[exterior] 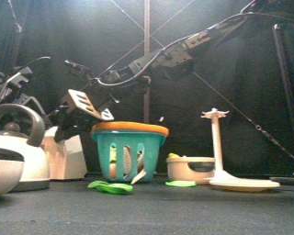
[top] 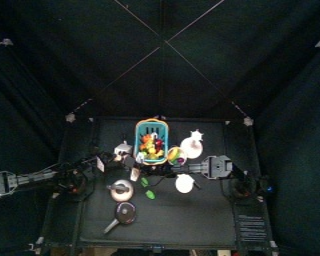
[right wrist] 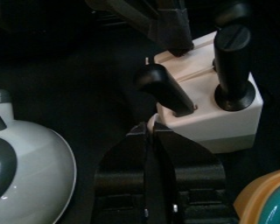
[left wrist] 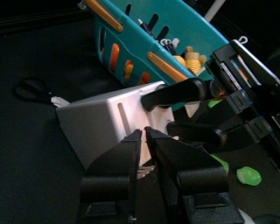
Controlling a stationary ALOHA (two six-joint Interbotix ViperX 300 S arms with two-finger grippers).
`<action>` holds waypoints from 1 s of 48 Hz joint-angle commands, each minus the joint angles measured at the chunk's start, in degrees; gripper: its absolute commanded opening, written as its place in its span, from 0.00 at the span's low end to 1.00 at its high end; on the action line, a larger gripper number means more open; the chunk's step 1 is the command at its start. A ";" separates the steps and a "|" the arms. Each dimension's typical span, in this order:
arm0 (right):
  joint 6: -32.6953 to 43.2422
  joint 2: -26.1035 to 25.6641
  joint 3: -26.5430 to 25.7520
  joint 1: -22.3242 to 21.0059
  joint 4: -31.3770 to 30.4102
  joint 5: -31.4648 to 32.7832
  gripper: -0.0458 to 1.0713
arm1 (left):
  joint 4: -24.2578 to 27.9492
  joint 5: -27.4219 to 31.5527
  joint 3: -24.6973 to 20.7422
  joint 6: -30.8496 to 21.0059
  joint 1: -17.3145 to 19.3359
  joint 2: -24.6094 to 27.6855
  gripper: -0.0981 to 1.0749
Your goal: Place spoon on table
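Observation:
The black table (top: pixel 190 225) carries a white block (right wrist: pixel 219 114) with black handles (right wrist: pixel 164 87) standing in it. I cannot tell which of them, if any, is the spoon. My right gripper (right wrist: pixel 150 129) has reached across from the right and is shut. Its tips are by the near edge of the block's top (exterior: pixel 66 156). My left gripper (left wrist: pixel 147 133) is shut and empty, close to the side of the block (left wrist: pixel 108 122). The right gripper (left wrist: pixel 230 83) shows beyond it.
A teal basket (exterior: pixel 129 151) with an orange rim stands beside the block. A white kettle (exterior: pixel 15 151) is at the front left. A white upright stand (exterior: pixel 217 151), a bowl (exterior: pixel 193 168) and green pieces (exterior: pixel 110 186) are also there. A black pan (top: pixel 123 212) lies near the front.

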 commanded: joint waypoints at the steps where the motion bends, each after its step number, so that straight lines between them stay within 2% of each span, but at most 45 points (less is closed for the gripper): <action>1: 0.09 -3.60 -1.76 -0.35 0.09 -0.26 0.39 | -0.09 -0.70 -1.49 0.00 -0.18 0.44 0.58; 28: 0.09 -3.25 -3.34 0.09 0.18 -0.35 0.39 | -0.70 -2.72 -1.85 -0.09 -0.18 5.36 0.58; 48: 0.09 -2.72 -4.31 0.09 0.18 -0.44 0.39 | -1.85 -2.72 -2.55 0.00 -0.62 5.71 0.58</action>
